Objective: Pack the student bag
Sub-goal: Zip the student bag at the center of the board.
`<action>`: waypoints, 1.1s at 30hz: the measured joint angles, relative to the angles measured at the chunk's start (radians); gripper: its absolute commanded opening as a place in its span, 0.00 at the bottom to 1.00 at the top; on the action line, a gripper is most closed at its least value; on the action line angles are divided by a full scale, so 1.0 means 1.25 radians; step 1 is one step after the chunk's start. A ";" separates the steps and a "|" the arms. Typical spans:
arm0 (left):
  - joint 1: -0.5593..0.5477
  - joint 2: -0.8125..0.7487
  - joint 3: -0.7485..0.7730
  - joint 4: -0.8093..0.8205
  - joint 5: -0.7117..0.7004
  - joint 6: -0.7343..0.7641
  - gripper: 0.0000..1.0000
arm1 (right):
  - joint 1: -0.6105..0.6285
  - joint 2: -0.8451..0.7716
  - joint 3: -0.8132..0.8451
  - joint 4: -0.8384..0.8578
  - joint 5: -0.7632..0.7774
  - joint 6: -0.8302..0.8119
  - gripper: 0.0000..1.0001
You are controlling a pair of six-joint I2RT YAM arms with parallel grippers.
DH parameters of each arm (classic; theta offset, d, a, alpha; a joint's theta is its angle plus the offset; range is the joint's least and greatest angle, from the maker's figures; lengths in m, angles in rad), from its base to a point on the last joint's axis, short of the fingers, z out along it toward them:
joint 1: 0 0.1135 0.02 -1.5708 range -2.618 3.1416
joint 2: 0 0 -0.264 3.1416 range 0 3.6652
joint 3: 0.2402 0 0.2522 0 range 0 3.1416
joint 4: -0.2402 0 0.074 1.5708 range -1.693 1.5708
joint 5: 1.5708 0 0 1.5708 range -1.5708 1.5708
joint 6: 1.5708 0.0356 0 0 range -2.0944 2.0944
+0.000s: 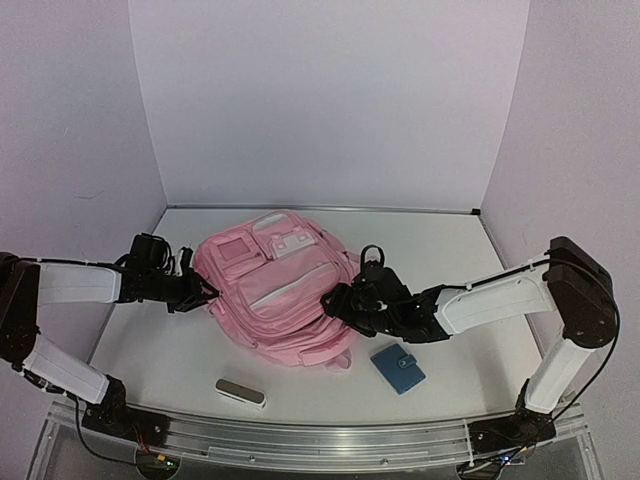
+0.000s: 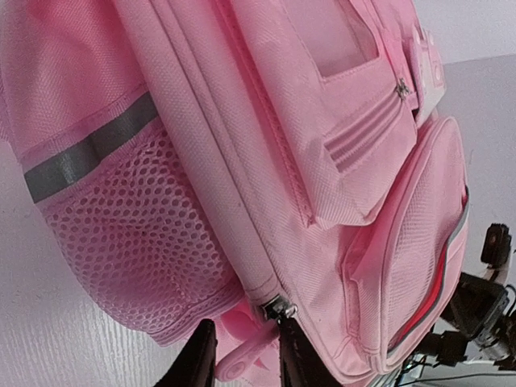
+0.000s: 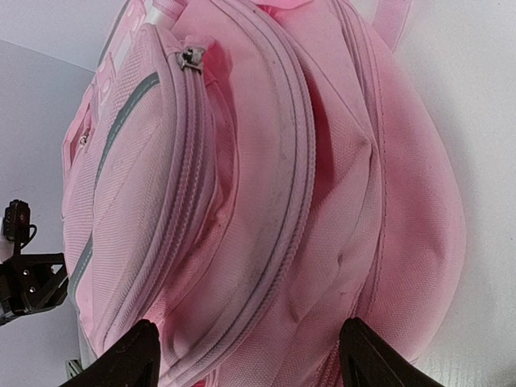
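- The student bag [image 1: 275,295] lies front-up in the middle of the table [image 1: 440,260], with its long axis running far to near and angled slightly right.
- The left gripper [image 2: 246,361] stands narrow around a pink zip pull [image 2: 232,368]; I cannot tell if it pinches.
- The right gripper [image 3: 250,355] is spread wide astride the bag's edge.
- Only the top view shows the blue wallet [image 1: 398,367] and grey case [image 1: 241,392].

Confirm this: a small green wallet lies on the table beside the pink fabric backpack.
Wrong colour: the small snap-tab wallet is blue, not green. It does lie on the white table beside the soft pink fabric backpack; the top external view shows it.
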 measured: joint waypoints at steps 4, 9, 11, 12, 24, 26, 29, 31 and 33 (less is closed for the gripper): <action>0.000 -0.006 -0.001 -0.001 0.004 -0.003 0.05 | 0.000 0.000 0.000 0.000 0.000 0.000 0.75; -0.002 -0.049 -0.005 -0.006 0.014 -0.001 0.00 | 0.000 0.000 0.000 0.002 0.000 0.000 0.75; -0.002 -0.068 -0.011 -0.013 0.015 -0.001 0.00 | 0.000 0.000 0.000 0.002 -0.001 0.000 0.75; -0.001 -0.076 -0.015 -0.016 0.015 -0.001 0.00 | 0.000 0.000 0.000 0.002 -0.001 0.000 0.75; -0.001 -0.162 -0.022 -0.095 0.048 0.063 0.00 | 0.000 0.023 0.000 0.025 -0.005 0.000 0.59; -0.010 -0.175 -0.022 -0.120 0.041 0.070 0.00 | 0.000 0.031 0.000 0.036 -0.012 0.004 0.51; -0.031 -0.182 -0.022 -0.141 0.030 0.079 0.00 | 0.000 0.041 0.000 0.049 -0.019 0.003 0.34; -0.060 -0.179 -0.021 -0.154 0.015 0.084 0.00 | 0.000 0.046 0.000 0.058 -0.022 0.013 0.21; -0.095 -0.167 -0.015 -0.166 0.001 0.086 0.00 | -0.002 0.049 0.000 0.065 -0.024 0.016 0.07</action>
